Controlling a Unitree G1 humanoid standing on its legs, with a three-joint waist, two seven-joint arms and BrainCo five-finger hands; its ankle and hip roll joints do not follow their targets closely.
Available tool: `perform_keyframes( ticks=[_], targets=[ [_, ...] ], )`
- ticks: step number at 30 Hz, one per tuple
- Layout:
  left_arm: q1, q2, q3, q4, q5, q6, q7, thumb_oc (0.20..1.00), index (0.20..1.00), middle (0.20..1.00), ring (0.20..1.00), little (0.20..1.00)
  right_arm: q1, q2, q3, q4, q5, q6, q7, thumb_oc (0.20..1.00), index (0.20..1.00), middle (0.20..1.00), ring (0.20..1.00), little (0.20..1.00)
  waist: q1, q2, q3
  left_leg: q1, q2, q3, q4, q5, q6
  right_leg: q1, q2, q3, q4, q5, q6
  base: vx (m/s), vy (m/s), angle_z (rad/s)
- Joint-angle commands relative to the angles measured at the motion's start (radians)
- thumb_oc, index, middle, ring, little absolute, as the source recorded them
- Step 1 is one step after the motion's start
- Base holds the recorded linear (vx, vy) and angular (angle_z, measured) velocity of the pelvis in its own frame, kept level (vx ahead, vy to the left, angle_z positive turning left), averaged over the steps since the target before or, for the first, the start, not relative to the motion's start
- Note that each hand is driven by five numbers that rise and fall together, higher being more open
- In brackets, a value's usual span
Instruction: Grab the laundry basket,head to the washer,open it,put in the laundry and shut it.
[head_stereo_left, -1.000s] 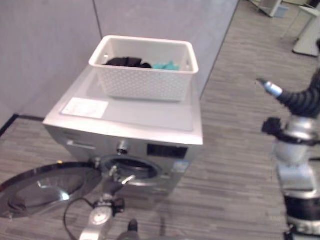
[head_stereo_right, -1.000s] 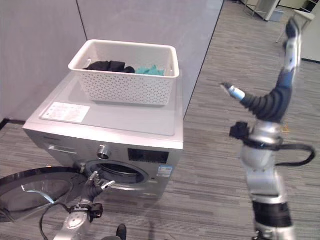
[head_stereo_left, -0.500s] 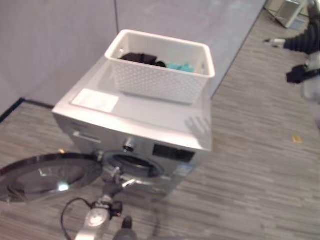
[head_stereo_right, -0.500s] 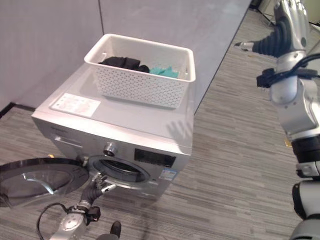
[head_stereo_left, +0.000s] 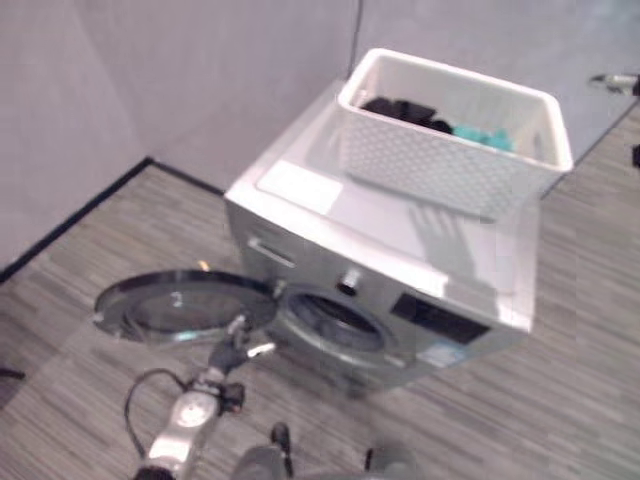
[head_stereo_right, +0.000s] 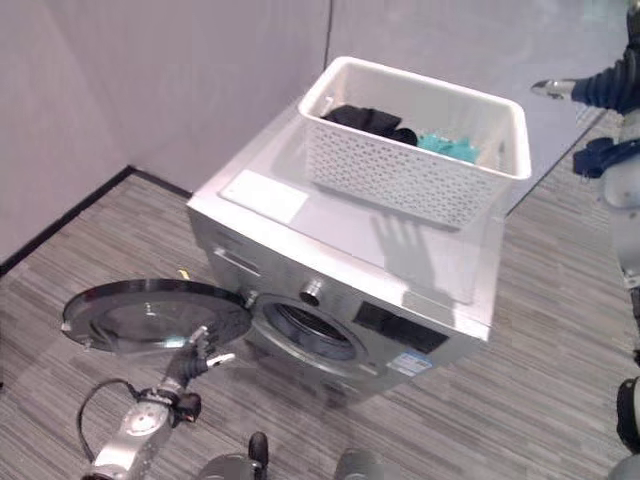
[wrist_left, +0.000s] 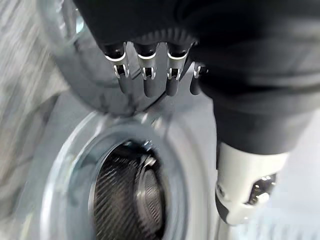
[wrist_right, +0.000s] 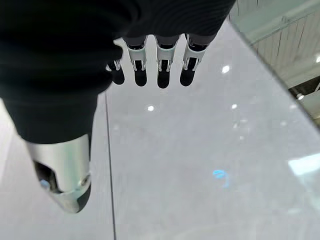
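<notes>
The white perforated laundry basket (head_stereo_right: 415, 160) sits in the upper right of the frame, on the back half of the top of the washer (head_stereo_right: 330, 245). Inside it lie a black garment (head_stereo_right: 368, 120) toward the left and a teal one (head_stereo_right: 447, 148) beside it to the right. A white label (head_stereo_right: 264, 196) lies on the lid in front of the basket's left corner. The washer's round door (head_stereo_right: 152, 311) hangs swung wide open at lower left, baring the drum opening (head_stereo_right: 310, 331) below the knob (head_stereo_right: 311, 291).

Compared with half a second ago the whole picture has slid: washer and basket now stand further right and higher, and more of the wall corner and dark baseboard shows at left, which is the camera turning and not the things moving. The basket keeps its place on the lid.

The left hand (head_stereo_right: 200, 352) is low at the bottom left, just by the open door's rim, its fingers (wrist_left: 148, 80) straight and loosely spread, holding nothing. The right hand (head_stereo_right: 590, 88) is raised at the upper right edge, well apart from the basket; in its wrist view its fingers (wrist_right: 162, 70) are extended and empty.
</notes>
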Motion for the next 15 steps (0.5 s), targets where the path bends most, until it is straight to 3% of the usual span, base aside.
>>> perform_keyframes(
  ticks=[1, 6, 11, 15],
  targets=[
    [0.035, 0.016, -0.038, -0.056, 0.023, -0.048, -0.001, 1.0, 1.0, 1.0, 1.0, 1.0, -0.055, -0.013, 0.012, 0.023, 0.042, -0.011, 0.025, 1.0, 1.0, 1.0, 1.0, 1.0, 0.022, -0.04, -0.06, -0.02, 0.123, -0.051, 0.094, -0.088, -0.067, 0.091, 0.023, -0.057, -0.022, 0.102, 0.002, 0.04, -0.096, 0.31],
    [0.054, -0.005, -0.052, -0.068, 0.018, -0.041, -0.026, 1.0, 1.0, 1.0, 1.0, 1.0, 0.014, -0.06, 0.007, -0.051, 0.021, -0.014, 0.084, 1.0, 1.0, 1.0, 1.0, 1.0, 0.022, -0.058, -0.084, -0.013, 0.161, -0.076, 0.051, -0.059, -0.105, 0.133, 0.055, -0.102, -0.076, 0.071, -0.009, 0.05, -0.132, 0.21],
    [0.063, -0.003, -0.069, -0.071, 0.01, -0.029, -0.047, 1.0, 1.0, 1.0, 1.0, 1.0, -0.002, -0.094, 0.034, -0.047, 0.06, -0.004, 0.129, 1.0, 1.0, 1.0, 1.0, 1.0, 0.021, -0.065, -0.09, -0.006, 0.18, -0.079, 0.03, -0.045, -0.118, 0.143, 0.072, -0.112, -0.098, 0.068, -0.016, 0.02, -0.065, -0.05],
    [0.084, 0.015, -0.078, -0.087, -0.003, -0.024, -0.062, 1.0, 1.0, 1.0, 1.0, 1.0, -0.201, -0.124, 0.228, 0.071, 0.147, -0.005, 0.194, 1.0, 1.0, 1.0, 1.0, 1.0, 0.027, -0.076, -0.09, 0.014, 0.197, -0.065, 0.009, -0.038, -0.122, 0.14, 0.088, -0.094, -0.106, 0.068, -0.022, 0.01, -0.034, -0.09]
  ],
)
